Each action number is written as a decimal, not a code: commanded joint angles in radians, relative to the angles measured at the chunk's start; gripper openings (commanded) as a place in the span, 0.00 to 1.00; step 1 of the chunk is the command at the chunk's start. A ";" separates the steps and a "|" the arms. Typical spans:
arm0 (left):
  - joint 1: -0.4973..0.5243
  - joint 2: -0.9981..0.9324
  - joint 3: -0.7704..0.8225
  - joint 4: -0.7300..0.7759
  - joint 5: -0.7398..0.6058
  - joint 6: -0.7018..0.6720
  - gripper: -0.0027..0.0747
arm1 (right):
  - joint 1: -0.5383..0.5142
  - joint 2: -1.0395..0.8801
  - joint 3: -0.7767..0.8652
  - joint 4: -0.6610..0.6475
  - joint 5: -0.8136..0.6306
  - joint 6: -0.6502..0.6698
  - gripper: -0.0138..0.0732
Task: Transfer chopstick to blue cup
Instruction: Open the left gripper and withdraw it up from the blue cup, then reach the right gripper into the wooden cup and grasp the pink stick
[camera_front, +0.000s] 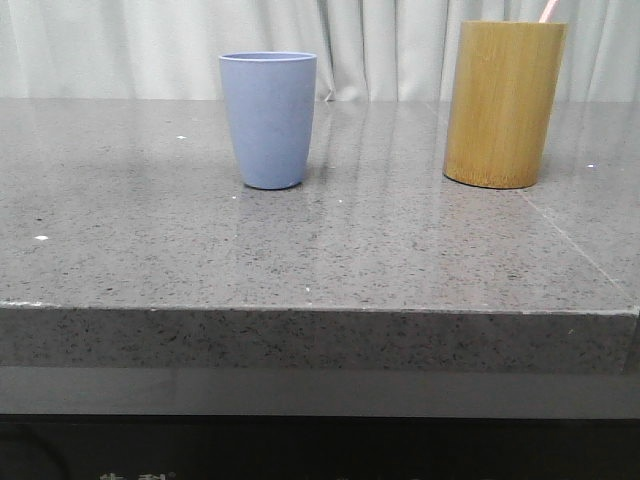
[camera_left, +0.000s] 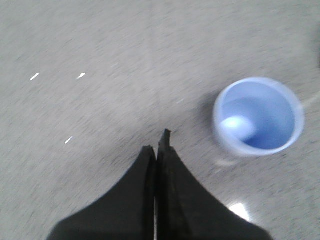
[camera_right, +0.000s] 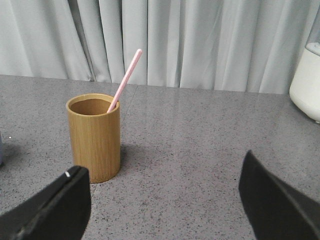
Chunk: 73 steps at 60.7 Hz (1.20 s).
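The blue cup (camera_front: 268, 120) stands upright and empty on the grey stone table, left of centre. A pale pink chopstick (camera_right: 125, 79) leans inside the tan bamboo holder (camera_right: 94, 137); in the front view only its tip (camera_front: 548, 10) shows above the holder (camera_front: 503, 104). My left gripper (camera_left: 157, 142) is shut with nothing in it, hovering above the table beside the blue cup (camera_left: 258, 116), whose inside is bare. My right gripper (camera_right: 162, 172) is open wide, low over the table, with the holder ahead of it and off to one finger's side. Neither gripper shows in the front view.
A white container (camera_right: 307, 82) stands near the curtain at the edge of the right wrist view. The table's front edge (camera_front: 320, 308) runs across the front view. A seam (camera_front: 575, 240) crosses the stone near the holder.
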 joint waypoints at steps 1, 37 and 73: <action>0.069 -0.129 0.077 -0.005 -0.047 -0.012 0.01 | -0.005 0.019 -0.025 -0.002 -0.081 -0.006 0.86; 0.244 -0.906 1.058 -0.064 -0.630 -0.012 0.01 | -0.005 0.019 -0.025 -0.002 -0.081 -0.006 0.86; 0.244 -1.519 1.474 -0.064 -0.884 -0.012 0.01 | -0.005 0.264 -0.071 0.268 -0.229 -0.006 0.86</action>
